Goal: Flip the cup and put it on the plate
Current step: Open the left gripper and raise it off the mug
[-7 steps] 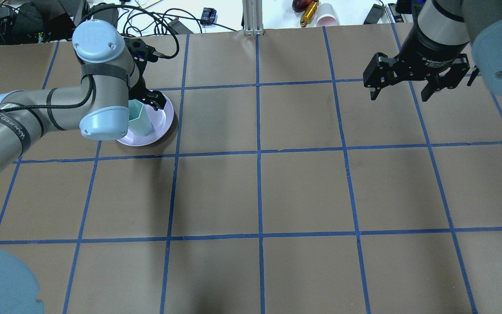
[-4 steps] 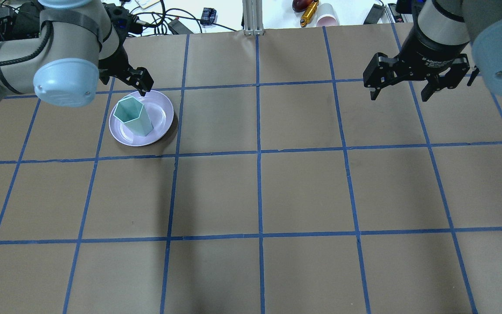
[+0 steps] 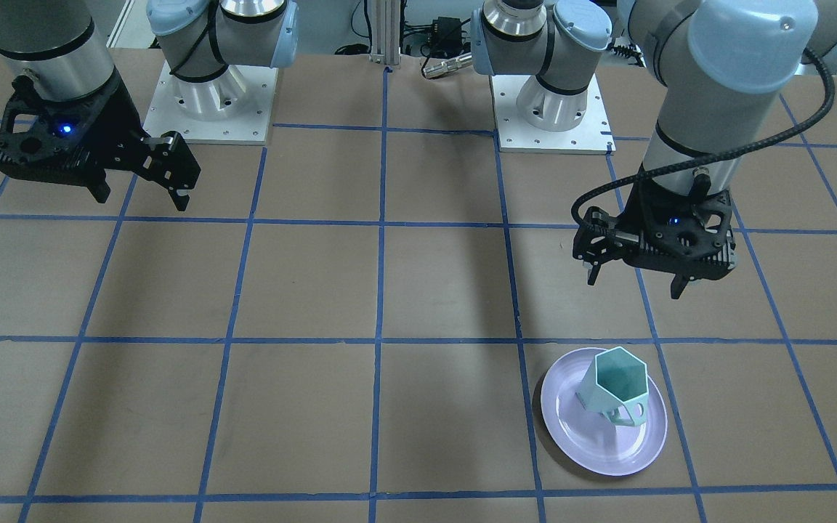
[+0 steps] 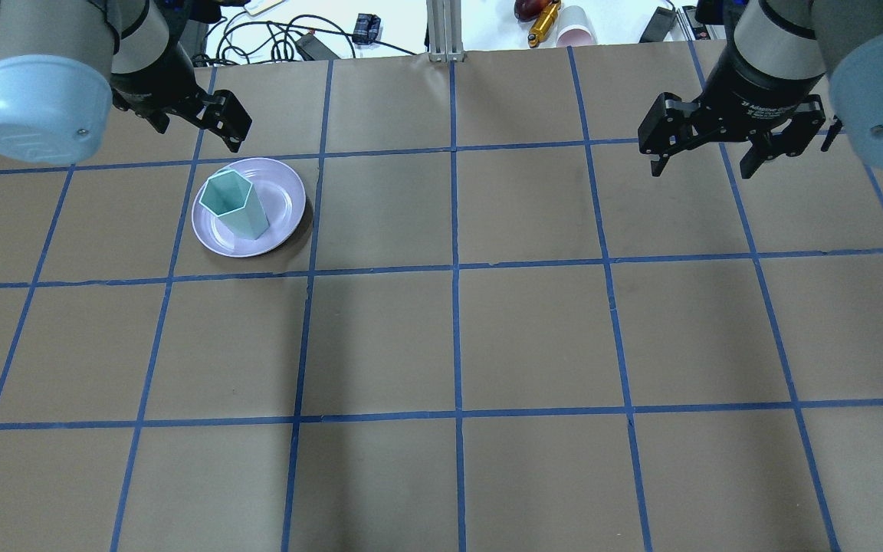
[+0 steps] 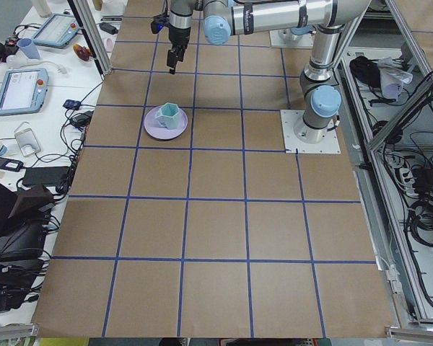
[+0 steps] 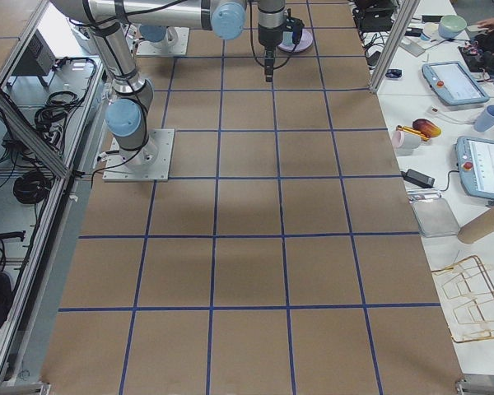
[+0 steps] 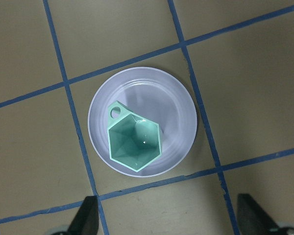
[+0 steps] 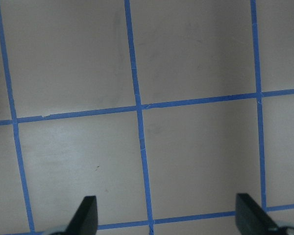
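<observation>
Left wrist-mounted view: mint-green faceted hexagonal cup (image 7: 134, 144) upright on round lavender plate (image 7: 183, 105), beneath the raised left gripper (image 7: 169, 220), released, empty; right gripper (image 4: 700, 167) likewise released, well apart.

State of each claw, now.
Left claw: open, holding nothing.
Right claw: open, holding nothing.
</observation>
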`<state>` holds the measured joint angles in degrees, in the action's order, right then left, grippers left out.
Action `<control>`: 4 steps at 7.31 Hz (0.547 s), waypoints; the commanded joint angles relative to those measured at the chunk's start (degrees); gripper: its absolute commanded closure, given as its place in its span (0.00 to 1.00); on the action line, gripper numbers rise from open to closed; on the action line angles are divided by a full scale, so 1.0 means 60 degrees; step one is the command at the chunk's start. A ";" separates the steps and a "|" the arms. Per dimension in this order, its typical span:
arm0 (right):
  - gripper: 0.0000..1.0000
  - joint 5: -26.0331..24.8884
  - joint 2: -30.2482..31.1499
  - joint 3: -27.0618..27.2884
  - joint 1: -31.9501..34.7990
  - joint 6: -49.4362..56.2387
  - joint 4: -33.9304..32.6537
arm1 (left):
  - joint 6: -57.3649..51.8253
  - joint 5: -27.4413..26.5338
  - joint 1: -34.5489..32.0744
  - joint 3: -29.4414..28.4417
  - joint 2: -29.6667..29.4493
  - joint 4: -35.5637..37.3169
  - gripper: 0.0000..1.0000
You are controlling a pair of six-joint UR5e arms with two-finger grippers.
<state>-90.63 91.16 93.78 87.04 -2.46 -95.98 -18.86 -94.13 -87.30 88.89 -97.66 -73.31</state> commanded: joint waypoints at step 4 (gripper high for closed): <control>0.00 -0.0012 -0.0003 0.0000 -0.0005 0.0000 0.0000 | 0.0300 0.0526 0.0019 -0.0255 0.0981 -0.2280 0.00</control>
<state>-90.66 91.18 93.78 87.01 -2.46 -95.98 -17.82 -90.88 -87.29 87.34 -93.68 -83.31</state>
